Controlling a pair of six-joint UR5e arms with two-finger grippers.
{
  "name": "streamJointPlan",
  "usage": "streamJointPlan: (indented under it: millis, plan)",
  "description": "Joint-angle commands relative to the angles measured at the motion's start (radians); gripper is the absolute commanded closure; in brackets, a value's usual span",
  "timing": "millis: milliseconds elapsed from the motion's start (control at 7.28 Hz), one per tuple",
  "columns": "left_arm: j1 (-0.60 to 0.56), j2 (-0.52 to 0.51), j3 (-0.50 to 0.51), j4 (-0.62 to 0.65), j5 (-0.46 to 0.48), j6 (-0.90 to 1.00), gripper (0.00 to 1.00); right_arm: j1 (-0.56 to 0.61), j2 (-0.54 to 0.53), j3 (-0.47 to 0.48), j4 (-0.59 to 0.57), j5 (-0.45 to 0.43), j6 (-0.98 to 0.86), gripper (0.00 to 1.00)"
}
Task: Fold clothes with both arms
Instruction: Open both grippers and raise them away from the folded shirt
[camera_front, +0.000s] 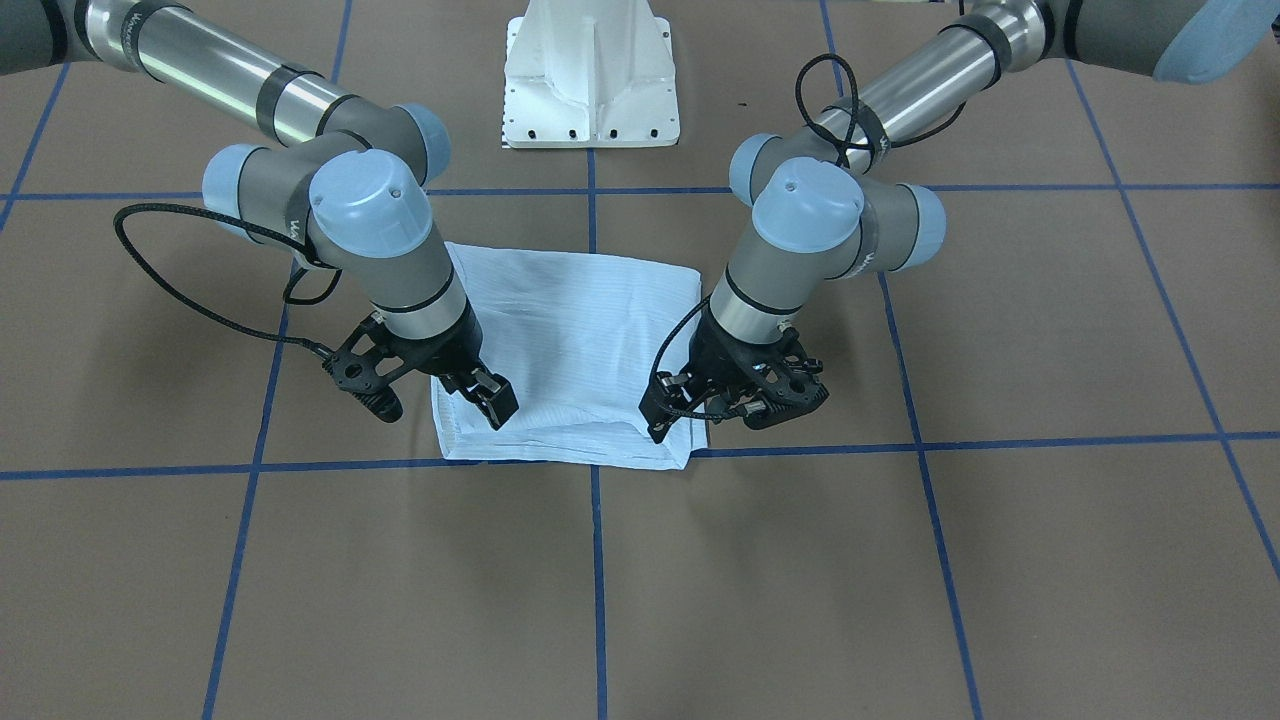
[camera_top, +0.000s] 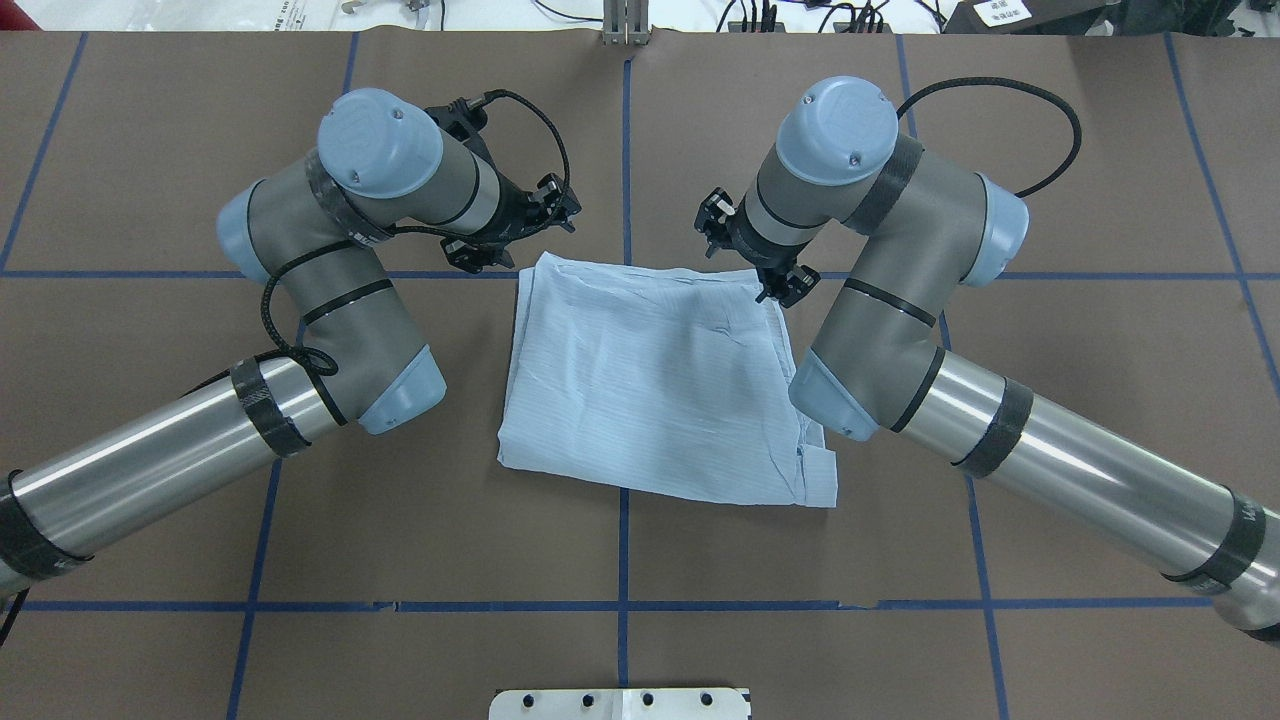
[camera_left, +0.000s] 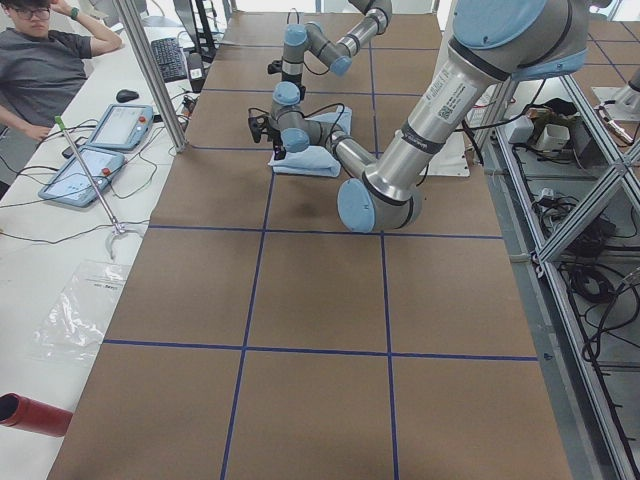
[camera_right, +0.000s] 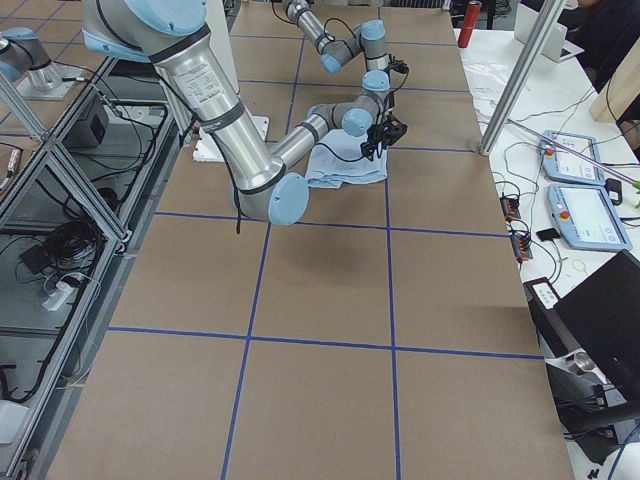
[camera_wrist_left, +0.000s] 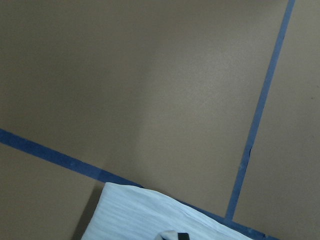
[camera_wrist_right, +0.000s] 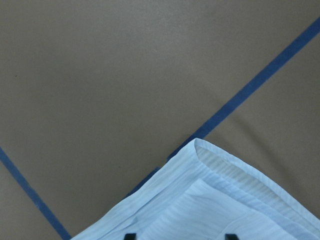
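Two arms are bent down over one folded shirt (camera_front: 570, 350), a pale-blue rectangle with faint stripes lying flat in the middle of the brown table (camera_front: 900, 560), just in front of the white pedestal base (camera_front: 590, 75). The shirt's far edge runs right along a blue tape line (camera_front: 820, 450). The right arm (camera_front: 380, 240) drops its wrist steeply, and the right gripper (camera_front: 490, 395) hangs over the far corner on its own side. Its wrist view shows two dark fingertips (camera_wrist_right: 130, 235) well apart above the cloth, so those jaws are spread and hold nothing. The left arm (camera_front: 800, 240) mirrors that pose, with the left gripper (camera_front: 660, 415) low at the opposite far corner. In its wrist view a dark fingertip (camera_wrist_left: 183, 235) sits at mid-frame with a small nub of cloth against it, but the jaws are open above the shirt and hold nothing. Black cables loop off both wrists. Off the table's side a seated person (camera_left: 45, 70) is at a white bench beside two tablet-like control panels (camera_left: 120, 125), and a red cylinder (camera_left: 30, 415) lies on the bench nearer the camera.
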Motion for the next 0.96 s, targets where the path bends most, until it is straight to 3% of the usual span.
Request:
streamJointPlan:
  millis: [0,137,275,412,550,825]
  plan:
    - [-0.034,0.056,-0.052,0.023,-0.008,0.058,0.01,0.001,0.0,0.02,-0.006,0.008,-0.117,0.0]
    - [-0.058,0.115,-0.152,0.1,-0.008,0.154,0.01,0.036,-0.035,0.056,-0.017,0.009,-0.209,0.0]
    - [-0.089,0.152,-0.269,0.255,-0.008,0.275,0.01,0.08,-0.095,0.134,-0.085,0.012,-0.366,0.0]
    - [-0.118,0.185,-0.367,0.368,-0.006,0.37,0.01,0.135,-0.138,0.232,-0.227,0.014,-0.591,0.0]
    - [-0.143,0.25,-0.462,0.413,-0.008,0.44,0.01,0.212,-0.185,0.317,-0.356,0.035,-0.786,0.0]
    - [-0.245,0.347,-0.547,0.474,-0.101,0.655,0.01,0.374,-0.356,0.409,-0.377,0.159,-1.072,0.0]
